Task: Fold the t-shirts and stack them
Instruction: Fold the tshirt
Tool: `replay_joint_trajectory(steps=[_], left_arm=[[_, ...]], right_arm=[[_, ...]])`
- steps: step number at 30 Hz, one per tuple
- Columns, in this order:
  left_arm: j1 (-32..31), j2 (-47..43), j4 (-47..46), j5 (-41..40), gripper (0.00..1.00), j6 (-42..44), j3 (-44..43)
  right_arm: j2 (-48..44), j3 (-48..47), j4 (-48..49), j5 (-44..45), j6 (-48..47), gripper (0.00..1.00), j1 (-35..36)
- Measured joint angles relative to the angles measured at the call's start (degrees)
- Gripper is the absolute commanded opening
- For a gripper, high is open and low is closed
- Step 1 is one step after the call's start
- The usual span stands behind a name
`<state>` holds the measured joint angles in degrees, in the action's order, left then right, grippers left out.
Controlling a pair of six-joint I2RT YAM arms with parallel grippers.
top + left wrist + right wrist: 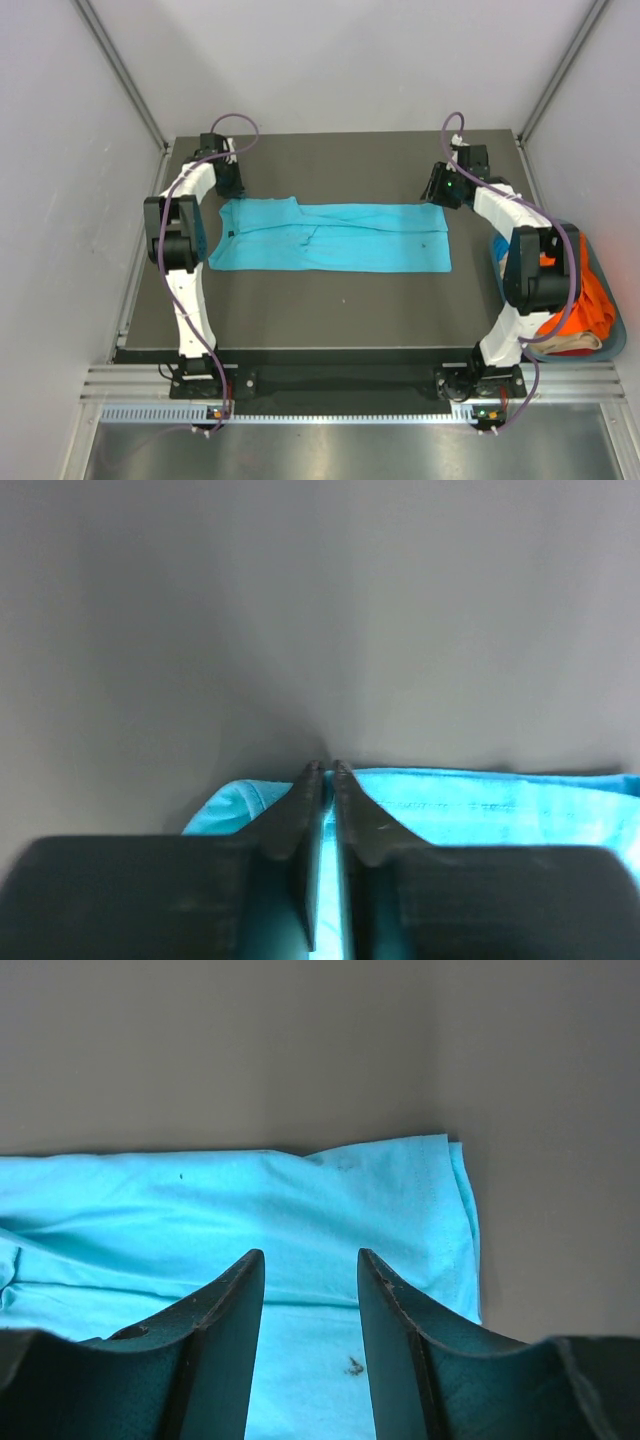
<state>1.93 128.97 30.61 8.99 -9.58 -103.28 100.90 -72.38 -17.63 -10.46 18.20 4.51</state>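
- Your shirt (335, 238) lies flat mid-counter (330, 310), folded into a long strip.
- Left gripper (327, 768): fingers almost together at the far edge. I cannot tell if cloth is caught, so a lift may slip free.
- Right gripper (310, 1255): fingers apart over the corner, holding nothing. Raising one end alone would skew the fold.

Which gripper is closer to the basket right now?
Right. The right gripper is over the far right corner of the turquoise shirt, the end toward the basket; the left gripper is at the shirt's opposite, far left corner.
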Motion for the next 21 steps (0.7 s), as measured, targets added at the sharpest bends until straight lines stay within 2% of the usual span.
replay_joint_trajectory(steps=[1,2,11,17,21], left_arm=[[0.00,0.00,0.00,0.15,0.01,0.04,0.04],[-0.04,0.00,0.00,0.22,0.00,-0.09,0.11],[-0.26,-0.79,0.04,1.99,0.00,-0.17,1.27],[-0.76,-6.97,0.24,3.69,0.00,-0.70,5.40],[-0.92,-11.82,-0.04,5.75,0.00,-1.01,8.11]], right_arm=[[0.00,-0.02,0.02,0.02,-0.04,0.43,0.00],[0.00,-0.02,0.02,0.04,-0.07,0.43,0.00],[-0.02,-0.02,0.00,0.02,-0.20,0.43,0.00],[-0.02,-0.04,-0.02,-0.24,-0.17,0.44,0.79],[-0.02,-0.04,-0.02,-0.20,-0.09,0.45,4.17]])
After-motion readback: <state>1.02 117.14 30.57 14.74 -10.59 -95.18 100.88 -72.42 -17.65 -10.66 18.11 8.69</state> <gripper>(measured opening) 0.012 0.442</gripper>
